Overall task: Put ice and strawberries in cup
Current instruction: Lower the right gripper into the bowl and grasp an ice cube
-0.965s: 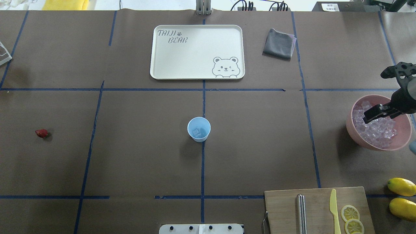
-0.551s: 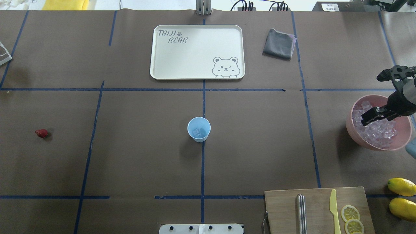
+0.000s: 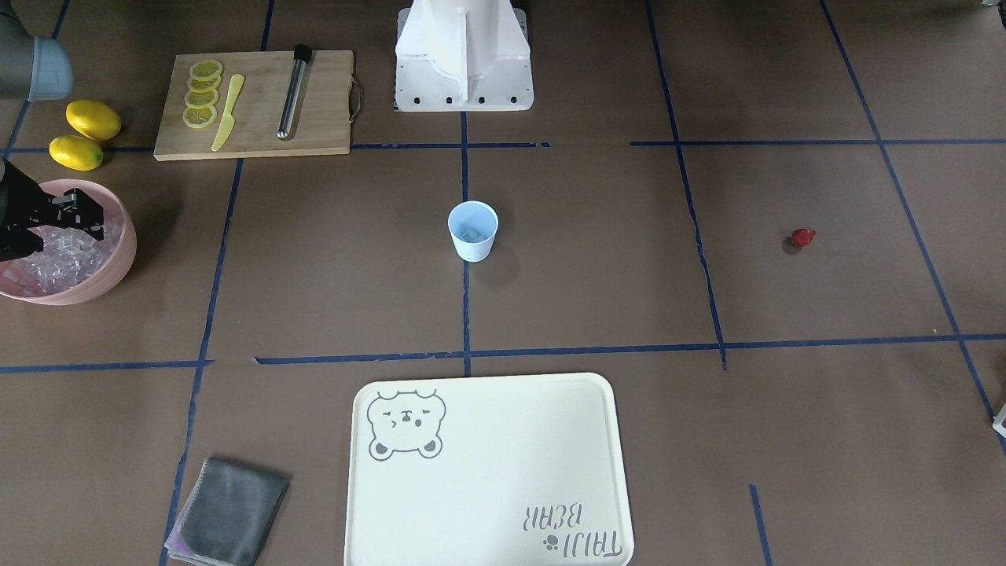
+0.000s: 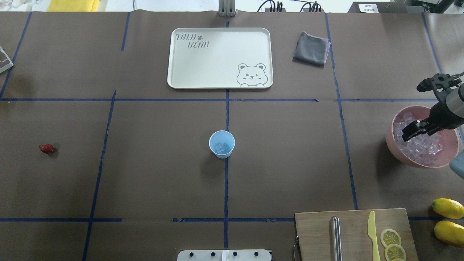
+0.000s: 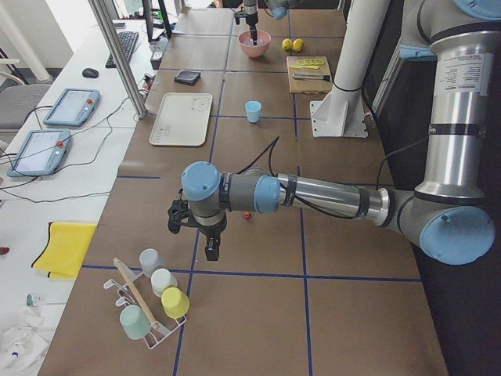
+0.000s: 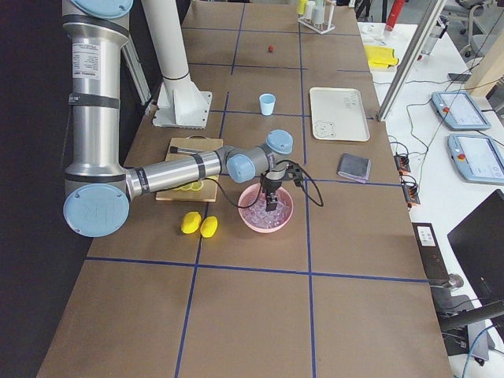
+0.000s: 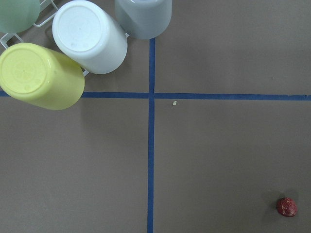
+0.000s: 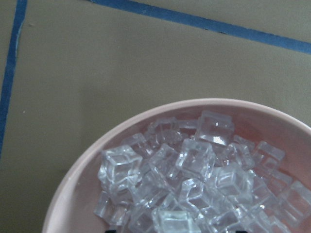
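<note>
The pale blue cup (image 4: 222,144) stands upright at the table's centre with a little ice in its bottom. More ice (image 8: 194,165) is piled in the pink bowl (image 4: 391,139) at the right edge. My right gripper (image 3: 93,218) hangs open just above that pile, holding nothing. One dark-red strawberry (image 4: 46,148) lies alone far to the left and also shows in the left wrist view (image 7: 286,207). My left gripper (image 5: 207,243) hovers over the table's left end near the strawberry. Whether it is open or shut I cannot tell.
A cream tray (image 4: 174,58) and a grey cloth (image 4: 311,49) lie at the back. A cutting board (image 4: 315,232) with lemon slices, a yellow knife and a metal rod sits front right, beside two lemons (image 4: 448,208). A rack of upturned cups (image 7: 90,36) stands near the left gripper.
My right gripper has shifted a little lower over the ice in the bowl. The cup and strawberry have not moved.
</note>
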You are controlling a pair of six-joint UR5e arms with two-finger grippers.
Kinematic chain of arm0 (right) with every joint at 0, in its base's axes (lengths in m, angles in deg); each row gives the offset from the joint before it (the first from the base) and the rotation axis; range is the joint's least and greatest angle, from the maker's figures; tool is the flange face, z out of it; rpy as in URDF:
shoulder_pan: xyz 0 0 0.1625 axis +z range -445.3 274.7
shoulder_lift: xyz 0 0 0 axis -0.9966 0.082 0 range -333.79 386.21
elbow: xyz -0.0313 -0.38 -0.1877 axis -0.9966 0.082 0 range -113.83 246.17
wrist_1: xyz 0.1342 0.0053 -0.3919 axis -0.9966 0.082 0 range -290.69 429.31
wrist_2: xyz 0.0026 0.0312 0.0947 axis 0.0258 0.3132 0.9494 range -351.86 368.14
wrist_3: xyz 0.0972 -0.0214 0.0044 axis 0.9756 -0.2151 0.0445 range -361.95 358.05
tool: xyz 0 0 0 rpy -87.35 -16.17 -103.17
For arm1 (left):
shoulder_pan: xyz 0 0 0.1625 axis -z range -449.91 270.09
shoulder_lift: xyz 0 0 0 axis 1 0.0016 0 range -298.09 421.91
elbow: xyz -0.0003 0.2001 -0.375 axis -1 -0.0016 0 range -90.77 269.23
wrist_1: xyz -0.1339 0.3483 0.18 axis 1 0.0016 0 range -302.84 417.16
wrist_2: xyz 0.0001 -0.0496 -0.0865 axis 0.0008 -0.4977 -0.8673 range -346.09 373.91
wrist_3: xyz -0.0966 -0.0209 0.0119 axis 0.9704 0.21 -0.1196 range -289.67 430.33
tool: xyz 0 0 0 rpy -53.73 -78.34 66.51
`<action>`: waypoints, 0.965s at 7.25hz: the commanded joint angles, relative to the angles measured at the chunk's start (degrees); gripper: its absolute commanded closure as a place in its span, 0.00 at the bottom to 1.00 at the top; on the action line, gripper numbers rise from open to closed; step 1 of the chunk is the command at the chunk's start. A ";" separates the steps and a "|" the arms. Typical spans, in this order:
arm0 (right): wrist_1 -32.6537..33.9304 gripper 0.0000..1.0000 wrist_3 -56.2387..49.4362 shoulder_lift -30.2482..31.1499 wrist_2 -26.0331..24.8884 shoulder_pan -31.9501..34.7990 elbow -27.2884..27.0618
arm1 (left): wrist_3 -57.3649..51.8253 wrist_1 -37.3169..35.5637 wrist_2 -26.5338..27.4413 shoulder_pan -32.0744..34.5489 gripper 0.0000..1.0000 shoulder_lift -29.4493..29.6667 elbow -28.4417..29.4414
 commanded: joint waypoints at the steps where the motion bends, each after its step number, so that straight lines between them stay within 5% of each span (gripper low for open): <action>1: 0.00 0.28 -1.11 -0.02 0.03 0.03 0.13 | 0.06 0.00 0.00 -0.03 0.00 0.00 -0.08; 4: 0.00 0.51 -2.95 -0.02 0.12 0.12 0.31 | 0.06 0.00 0.00 -0.03 0.00 0.00 0.00; 6: 0.00 0.91 -3.39 0.06 0.38 0.21 0.22 | 0.06 0.00 0.00 0.06 0.00 0.00 0.00; 7: 0.00 1.00 -5.05 0.06 0.56 0.38 0.14 | 0.06 0.00 0.00 -0.02 0.00 0.00 0.00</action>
